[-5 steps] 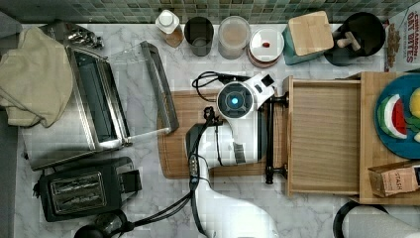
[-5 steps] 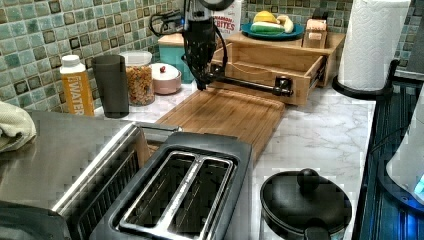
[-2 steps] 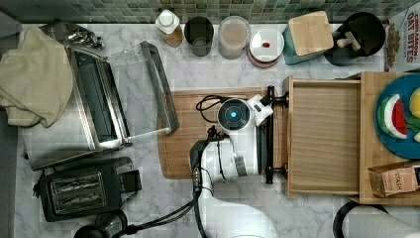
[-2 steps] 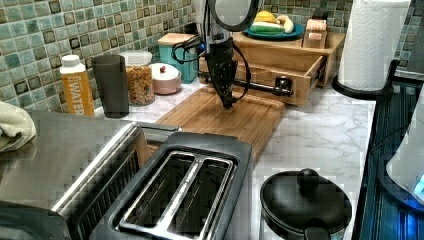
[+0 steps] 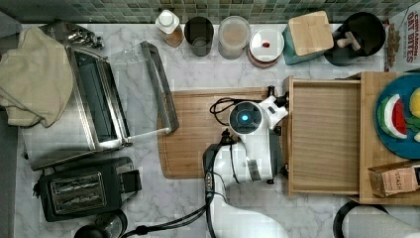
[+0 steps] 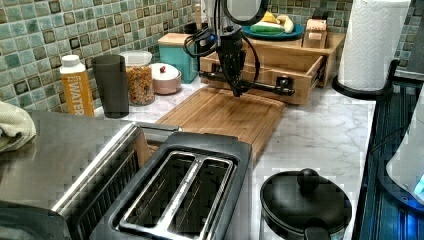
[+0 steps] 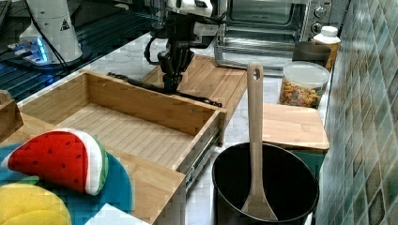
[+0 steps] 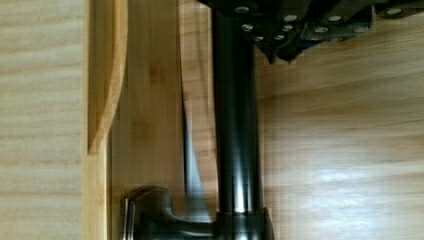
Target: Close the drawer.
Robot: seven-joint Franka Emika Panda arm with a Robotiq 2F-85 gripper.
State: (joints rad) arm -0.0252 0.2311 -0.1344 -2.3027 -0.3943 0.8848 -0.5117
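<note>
A home kitchen: marble counter (image 5: 198, 203), tiled backsplash (image 6: 45, 35), toaster (image 5: 86, 187) (toaster oven (image 5: 99, 99) beside it).

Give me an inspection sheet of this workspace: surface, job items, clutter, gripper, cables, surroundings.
Surface: white marble counter, with a bamboo cutting board in front of the drawer.
Job's things: drawer pulled out, floor bare; dark bar handle across its front.
Clutter: toaster, toaster oven with door down, cloth, water bottle, dark cup, cereal jar, black pot with spoon, paper towel roll, toy fruit on a blue plate.
Gripper: gripper pointing down at the handle, on the board side; jaws' state unclear.
Cables: black cable looped at the wrist.
Surroundings: green tile wall.
</note>
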